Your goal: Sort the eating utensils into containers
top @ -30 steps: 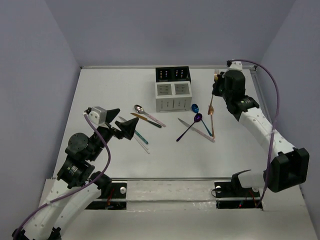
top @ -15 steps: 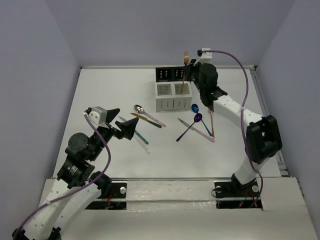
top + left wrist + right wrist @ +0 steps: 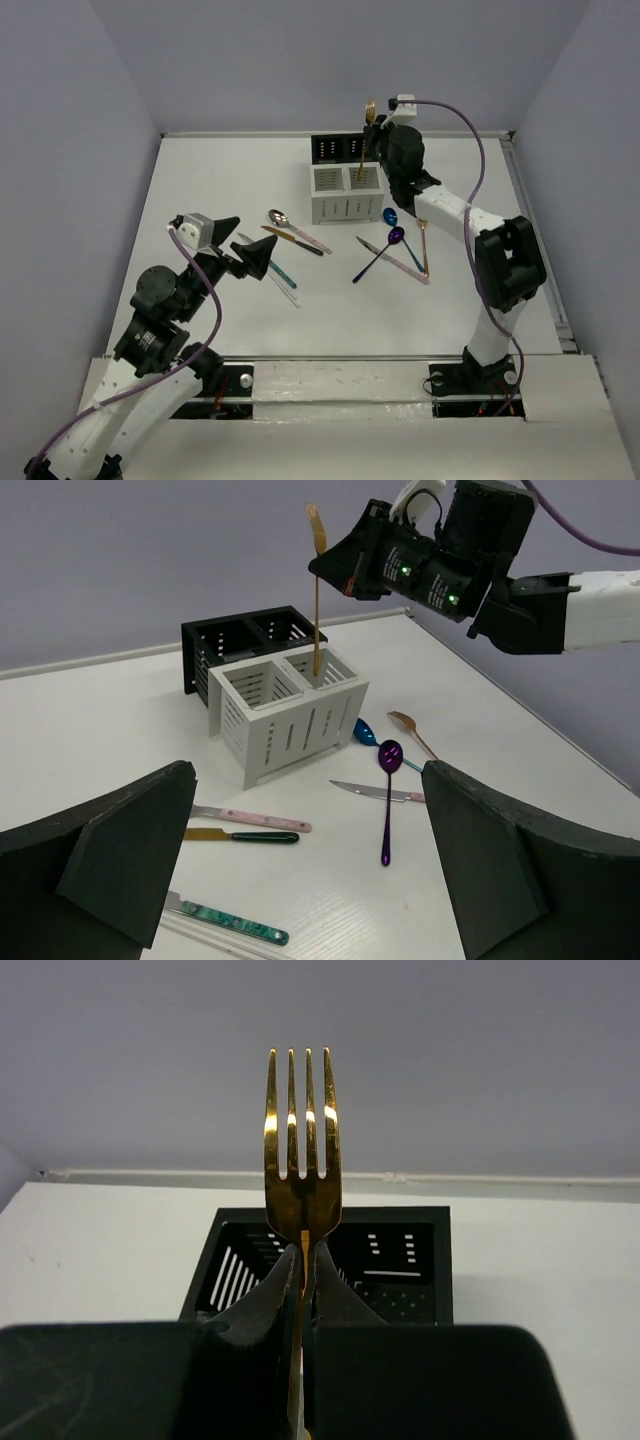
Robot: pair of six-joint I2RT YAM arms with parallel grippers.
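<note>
A gold fork stands upright with its tines up, and my right gripper is shut on its handle. The fork's lower end dips into the right white compartment of the containers, whose two black compartments sit behind the white ones. A pink-handled spoon, a black-handled knife and a teal-handled knife lie left of the caddy. On the table to its right lie a purple spoon, a blue spoon, a pink-handled knife and a copper spoon. Near the teal knife, my left gripper hangs open and empty.
Grey walls close off the table at the back and both sides. A metal rail runs along its right edge. The right arm stretches over the utensils on the right.
My right arm swung left from the table's right side, carrying the fork to above the white compartment, then shifted slightly further left. The left arm stayed put.
</note>
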